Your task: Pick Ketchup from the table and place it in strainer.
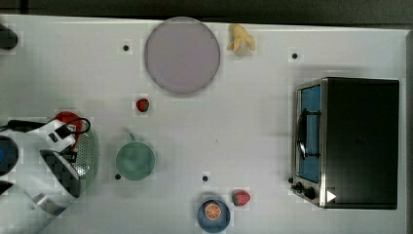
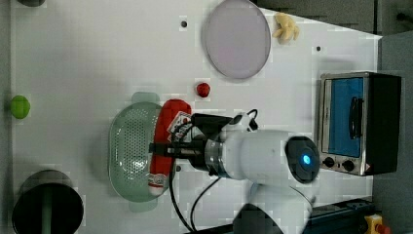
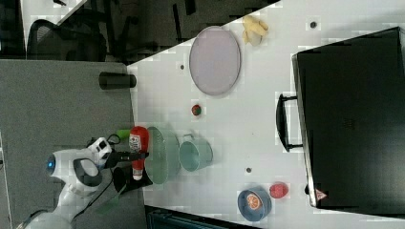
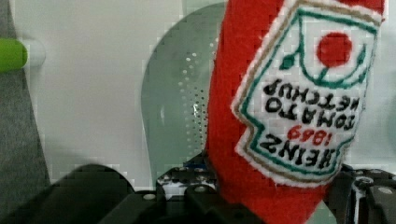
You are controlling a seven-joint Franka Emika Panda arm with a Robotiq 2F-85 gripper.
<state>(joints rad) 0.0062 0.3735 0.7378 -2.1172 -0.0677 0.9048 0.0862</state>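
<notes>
Overhead, the white table [image 2: 97, 48] carries a black toaster oven [image 2: 360, 122] at the left view's right. Left of it lies a round grey plate [image 2: 237, 38]. The mint-green strainer [image 2: 127, 156] sits toward the left view's left. Above the strainer's right side hangs the red ketchup bottle [image 2: 165, 146], clamped at mid-length between the fingers of the tool [image 2: 163, 149]. A strawberry [image 2: 203, 89] rests between strainer and plate.

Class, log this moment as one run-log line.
gripper: shut on Ketchup | Ketchup: held above strainer | release: not yet done
</notes>
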